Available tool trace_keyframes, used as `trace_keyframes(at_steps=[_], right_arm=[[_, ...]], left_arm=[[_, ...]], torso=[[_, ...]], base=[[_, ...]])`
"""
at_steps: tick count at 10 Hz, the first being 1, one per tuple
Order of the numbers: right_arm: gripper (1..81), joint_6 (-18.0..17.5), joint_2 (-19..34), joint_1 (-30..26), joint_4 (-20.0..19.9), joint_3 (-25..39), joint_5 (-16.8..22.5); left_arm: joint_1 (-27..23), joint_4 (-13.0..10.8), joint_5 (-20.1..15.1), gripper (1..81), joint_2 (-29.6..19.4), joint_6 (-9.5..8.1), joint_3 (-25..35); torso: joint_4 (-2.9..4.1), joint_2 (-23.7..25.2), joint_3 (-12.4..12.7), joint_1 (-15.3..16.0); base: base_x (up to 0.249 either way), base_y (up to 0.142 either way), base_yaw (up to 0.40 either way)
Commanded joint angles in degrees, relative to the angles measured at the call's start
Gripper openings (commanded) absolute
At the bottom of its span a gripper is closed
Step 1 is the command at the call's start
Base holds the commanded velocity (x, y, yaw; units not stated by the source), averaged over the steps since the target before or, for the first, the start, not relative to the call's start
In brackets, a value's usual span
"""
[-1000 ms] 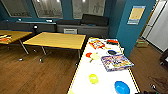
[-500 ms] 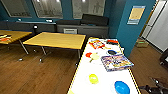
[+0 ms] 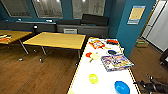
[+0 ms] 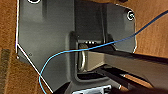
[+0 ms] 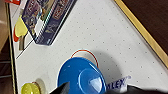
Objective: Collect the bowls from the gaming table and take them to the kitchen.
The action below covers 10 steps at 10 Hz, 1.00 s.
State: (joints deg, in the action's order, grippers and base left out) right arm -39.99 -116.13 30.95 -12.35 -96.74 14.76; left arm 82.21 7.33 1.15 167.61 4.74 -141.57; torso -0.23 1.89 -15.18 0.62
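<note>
Neither bowl is shifting between the earlier head views and now: the blue bowl (image 3: 122,87) and yellow bowl (image 3: 93,78) are sitting on the white desk (image 3: 105,80) near the game box (image 3: 116,62). From the right wrist, the arm is hovering just above the blue bowl (image 5: 81,76) (fingers' opening: cannot tell); a careless descent risks sliding it off the nearby edge.

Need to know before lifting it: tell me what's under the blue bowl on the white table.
In the right wrist view, the blue bowl sits on the white table, over a thin red-orange ring peeking out beside its rim. Whatever lies directly beneath the bowl is covered.
</note>
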Motion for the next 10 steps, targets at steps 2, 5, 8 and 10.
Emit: trace_keyframes(at_steps=[2,5,8,10], right_arm=[[81.1,-0.27,0.61,-6.73,-0.57,-5.34,1.85],[81.1,-0.27,0.43,-8.39,-0.04,-9.59,2.02],[81.1,-0.27,-3.35,-10.33,-0.22,-11.61,3.96],[81.1,-0.27,-7.65,-9.55,-0.48,-14.69,3.96]], left_arm=[[-1.39,0.41,-4.05,81.1,-0.16,0.36,0.33],[-1.39,0.41,-4.13,81.1,-0.16,0.36,0.33],[-1.75,0.41,-4.57,81.1,0.19,0.36,0.33],[-1.83,0.32,-4.66,81.1,0.36,0.36,0.33]], torso=[[0.0,0.0,0.0,0.0],[0.0,-0.02,0.0,0.0],[0.0,-0.02,0.0,0.0],[0.0,-0.02,-0.02,0.0]], base=[[0.0,0.0,0.0],[0.0,0.0,0.0],[0.0,0.0,0.0],[0.0,0.0,0.0]])
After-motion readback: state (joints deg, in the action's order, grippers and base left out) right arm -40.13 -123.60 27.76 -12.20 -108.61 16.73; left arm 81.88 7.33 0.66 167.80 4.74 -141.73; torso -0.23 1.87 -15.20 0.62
